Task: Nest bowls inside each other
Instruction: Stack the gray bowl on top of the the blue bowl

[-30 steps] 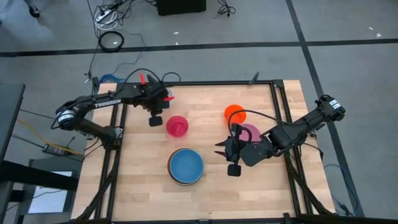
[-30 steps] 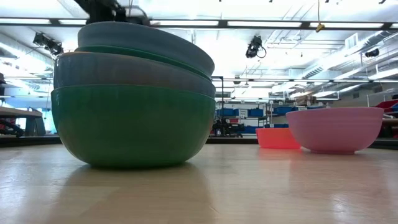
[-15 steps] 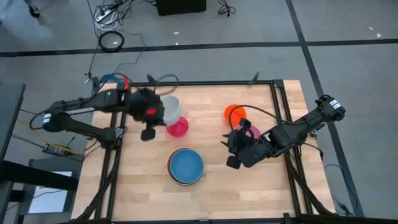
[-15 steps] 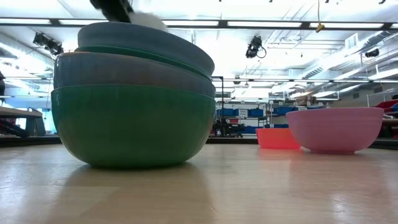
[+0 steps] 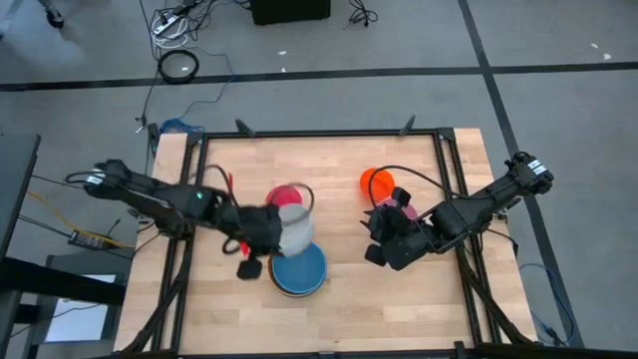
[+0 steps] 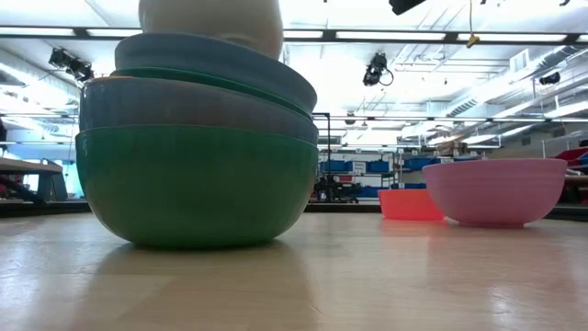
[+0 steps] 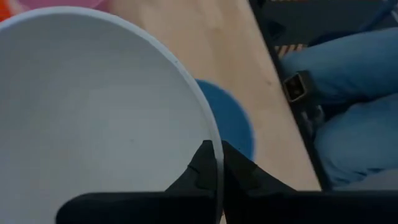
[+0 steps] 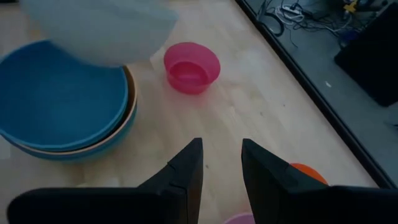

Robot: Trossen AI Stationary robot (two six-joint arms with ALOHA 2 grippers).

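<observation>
Several plain round bowls sat on the wooden tabletop (image 5: 329, 304). Near its front edge stood a nested stack (image 5: 298, 269): in the low view a green bowl (image 6: 196, 188) at the bottom, a greyish-blue one (image 6: 184, 103) inside it, a thin teal rim above that and a blue bowl (image 6: 216, 62) on top, slightly tilted. From above, the stack showed a blue inside with a tan rim beneath.

One white bowl (image 5: 292, 227), smooth and deep, hung just over the rear edge of the stack, held by the left claw (image 7: 215, 163), whose fingers were clenched on its thin rim, one inside and one outside. In the low view its pale rounded underside (image 6: 211, 23) showed right above the top blue bowl; whether it touched could not be told.

Behind the stack, a small pink-red bowl (image 8: 191, 66) stood upright on the wood, well apart from the others. Toward the right side an orange bowl (image 5: 376, 182) sat near the back, and just in front of it a larger pink bowl (image 6: 494, 189), partly covered in the high view by the right arm.

The right claw (image 8: 220, 163) hovered beside the pink bowl with its fingers parted, grasping nothing.
</observation>
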